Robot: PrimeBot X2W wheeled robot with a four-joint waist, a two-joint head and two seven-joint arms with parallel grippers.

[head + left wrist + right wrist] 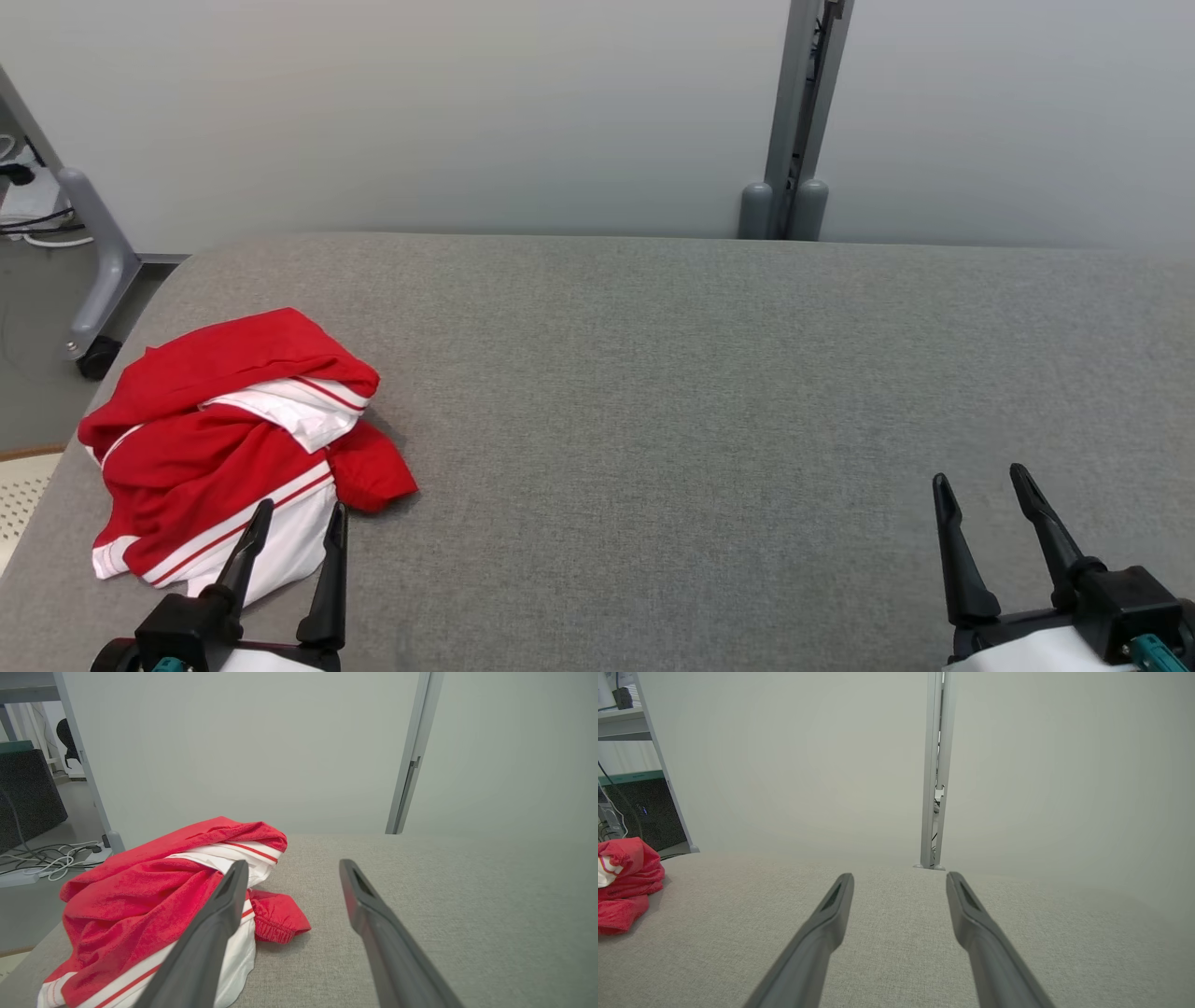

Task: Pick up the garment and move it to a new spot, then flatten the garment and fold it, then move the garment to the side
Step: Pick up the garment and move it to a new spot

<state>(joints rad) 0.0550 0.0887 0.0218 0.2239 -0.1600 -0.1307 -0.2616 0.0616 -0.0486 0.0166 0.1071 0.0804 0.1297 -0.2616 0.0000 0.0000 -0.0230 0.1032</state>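
One soft, light garment point(224, 439) is bunched near-left on the counter point(700, 420); its raised red fold point(257, 347) is best gripped. Left claw point(302, 507), right claw point(978, 475): spread wide.

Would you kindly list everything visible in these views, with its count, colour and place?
garment: one, red with white panels and red stripes, crumpled near the table's left edge.
table: one, grey fabric top, spanning the head view.
wall: pale grey, behind the table.
post: one, grey, upright against the wall at the table's far edge.
wheeled leg: one, grey with a black wheel, on the floor at far left.
cables: several, white and black, on the floor left of the table.
left gripper: one, dark fingers, open, at the garment's near edge.
right gripper: one, dark fingers, open, over bare table at lower right.
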